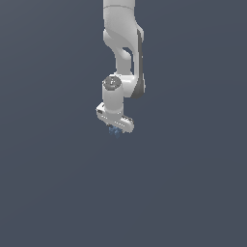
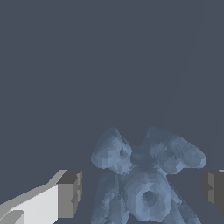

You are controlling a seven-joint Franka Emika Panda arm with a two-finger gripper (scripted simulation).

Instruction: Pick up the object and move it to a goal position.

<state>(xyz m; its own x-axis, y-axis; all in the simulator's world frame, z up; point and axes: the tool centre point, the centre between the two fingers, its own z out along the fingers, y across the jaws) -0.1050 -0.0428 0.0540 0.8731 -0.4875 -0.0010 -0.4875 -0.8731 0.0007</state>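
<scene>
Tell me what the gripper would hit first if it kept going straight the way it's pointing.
Probably the blue object, which sits between the fingers of the gripper, just ahead. Whether the pads already touch it is unclear.

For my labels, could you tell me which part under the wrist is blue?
The small jagged lump; the gripper around it is white with grey pads.

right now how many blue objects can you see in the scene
1: a small dull-blue lump just under the white claw in the exterior view, between its fingertips in the wrist view. None other shows.
</scene>
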